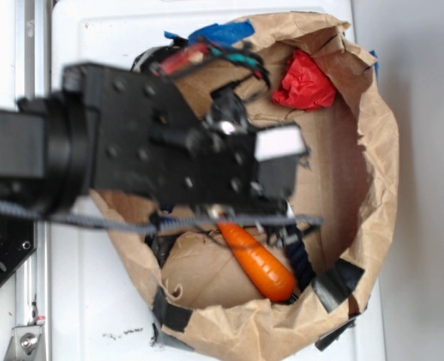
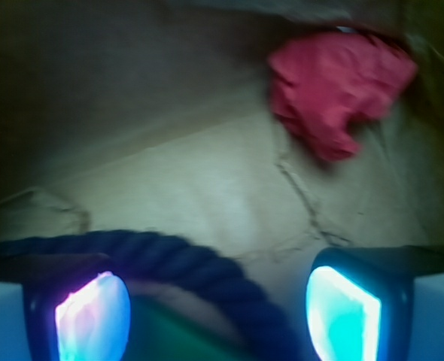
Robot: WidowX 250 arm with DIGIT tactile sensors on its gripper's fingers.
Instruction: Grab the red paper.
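- Exterior view: a brown paper bag (image 1: 372,150) with its rim rolled down lies on a white table (image 1: 79,301), patched with black tape along the lower rim and blue tape at the top; the black robot arm (image 1: 132,150) reaches in from the left and covers the middle of the bag.
- Exterior view: the red paper (image 1: 305,81) sits inside the bag at the upper right, against the bag wall; it is clear of the arm and nothing touches it.
- Exterior view: an orange carrot (image 1: 258,262) lies on the bag floor at the lower centre, tilted, its upper end hidden under the arm; a dark blue rope (image 1: 301,259) runs just beside it on the right; the end effector itself is hidden beneath the arm body in this view.
- Wrist view: the end effector (image 2: 218,308) is open, its two fingertips (image 2: 342,316) set wide apart at the lower corners of the frame; nothing is held between them.
- Wrist view: the dark blue rope (image 2: 169,259) arcs across between the fingers, over a green patch at the bottom edge; whether it touches the fingers cannot be told.
- Wrist view: the red paper (image 2: 335,90) lies ahead at the upper right on the brown bag floor (image 2: 207,180), well apart from both fingertips; blurred.
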